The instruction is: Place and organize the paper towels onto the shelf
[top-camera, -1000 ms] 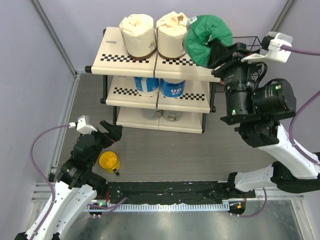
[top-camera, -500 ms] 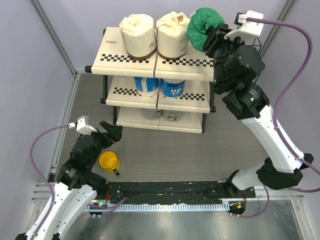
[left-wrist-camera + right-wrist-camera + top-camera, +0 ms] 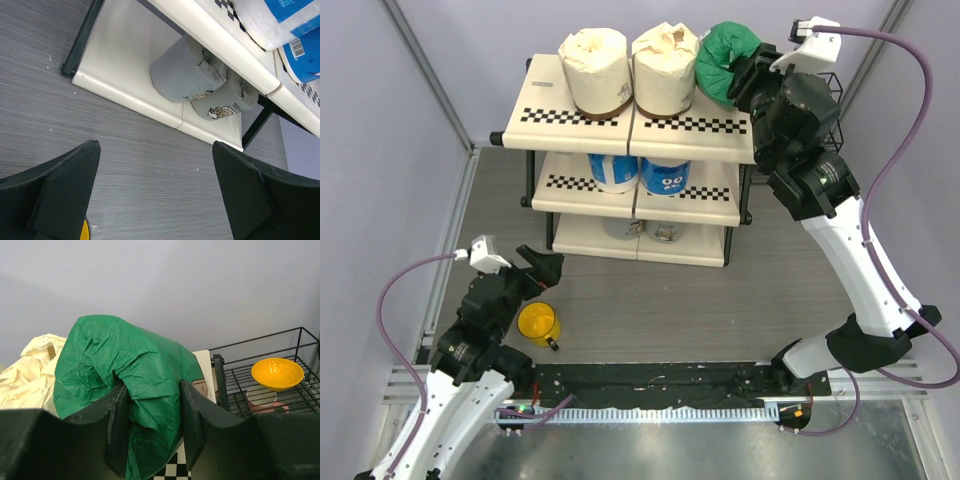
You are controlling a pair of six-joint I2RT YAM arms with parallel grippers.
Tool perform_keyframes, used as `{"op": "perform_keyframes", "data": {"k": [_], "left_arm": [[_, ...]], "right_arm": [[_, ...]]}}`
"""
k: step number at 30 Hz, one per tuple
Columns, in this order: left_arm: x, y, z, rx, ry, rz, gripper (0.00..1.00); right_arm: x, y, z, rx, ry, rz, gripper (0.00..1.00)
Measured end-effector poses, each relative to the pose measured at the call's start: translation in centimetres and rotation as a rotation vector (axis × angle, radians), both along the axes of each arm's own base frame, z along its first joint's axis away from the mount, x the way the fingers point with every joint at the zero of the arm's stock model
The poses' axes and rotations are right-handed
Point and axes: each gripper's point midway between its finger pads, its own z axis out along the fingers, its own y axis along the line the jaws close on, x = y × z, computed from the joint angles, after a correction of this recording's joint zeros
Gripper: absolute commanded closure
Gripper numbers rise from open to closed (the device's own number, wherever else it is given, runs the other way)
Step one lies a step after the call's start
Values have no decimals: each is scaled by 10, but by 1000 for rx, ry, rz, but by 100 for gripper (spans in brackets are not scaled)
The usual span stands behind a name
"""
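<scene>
At the far right end of the shelf's top board, the right gripper has its two black fingers closed partway on the green roll. They pinch crinkled, paper-like wrapping that bulges out around them. The roll leans against the right-hand cream roll; whether it rests on the board cannot be told. A second cream roll, in the same puckered wrap, stands to the left, leaving bare board at that end.

The boards are smooth and cream, with rounded edges and black-and-white checkered strips along the near side. On the middle tier two blue-and-white rolls sit side by side; one carries a barcode too small to read. On the bottom tier two grey rolls touch each other, one with a small cartoon print. Bare board lies to their left.

Right of the shelf stands a black wire rack holding an orange bowl.

The left gripper is spread wide and empty over the grey wood-grain floor, next to a yellow mug.
</scene>
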Motion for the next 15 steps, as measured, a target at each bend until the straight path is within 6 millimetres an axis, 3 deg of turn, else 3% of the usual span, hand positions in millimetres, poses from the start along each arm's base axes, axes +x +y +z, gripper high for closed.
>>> {"op": "perform_keyframes", "data": {"k": [7,15], "left_arm": [[-1,1,-1,3,5,0,0],[-5,3,0,0,-3,5,0]], "right_arm": [[16,9,-5,5,5,50,68],[17,22,-5,5,-4,127,68]]}}
